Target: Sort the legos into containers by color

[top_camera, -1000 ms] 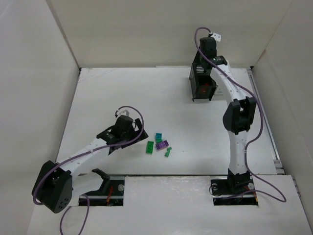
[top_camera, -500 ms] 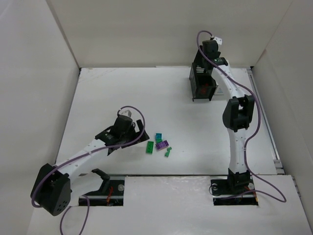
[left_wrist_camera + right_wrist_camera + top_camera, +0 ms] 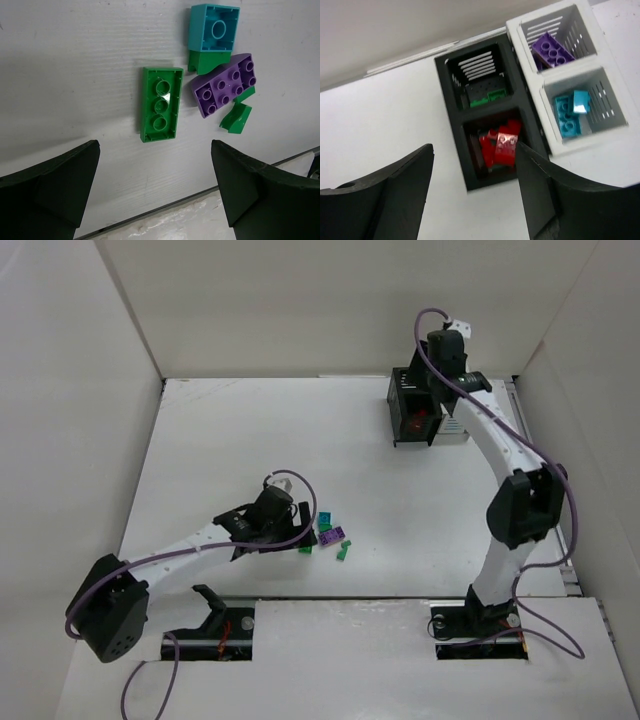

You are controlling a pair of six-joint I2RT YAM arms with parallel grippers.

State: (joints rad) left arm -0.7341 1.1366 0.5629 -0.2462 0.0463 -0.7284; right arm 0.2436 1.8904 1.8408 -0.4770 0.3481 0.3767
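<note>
**Left gripper open over loose bricks, right gripper open over the bins**

On the left, the left gripper [image 3: 296, 536] hangs low over the white table [image 3: 250, 430]. Its 2 dark fingers [image 3: 55, 185] are spread wide and hold nothing. In the left wrist view a long green brick [image 3: 160, 104] lies just ahead of the gap between the fingertips, underside up with 3 round tubes showing. Neither finger touches it.

To its right sits a small heap. A teal brick [image 3: 214, 29], also underside up, lies farthest from the camera, with a green piece [image 3: 206, 62] tucked against its near edge. A purple brick [image 3: 225, 85] lies studs up and skewed, touching that green piece. A curved green piece [image 3: 235, 119] lies just beside the purple brick's near corner. From above, these loose bricks form 1 tight group at the near middle of the table, well apart from the bins.

At the far right of the table, a black bin [image 3: 447, 90] and a white bin [image 3: 565, 69] stand joined side by side, each with 2 compartments.
- **Black bin:** green bricks [image 3: 487, 95] in the far compartment and red bricks [image 3: 501, 145] in the near one.
- **White bin:** a second purple brick [image 3: 551, 50] in the far compartment and teal bricks [image 3: 569, 119] in the near one.

The right gripper [image 3: 474, 150] hovers above the black bin, fingers parted, with nothing between them.
</note>
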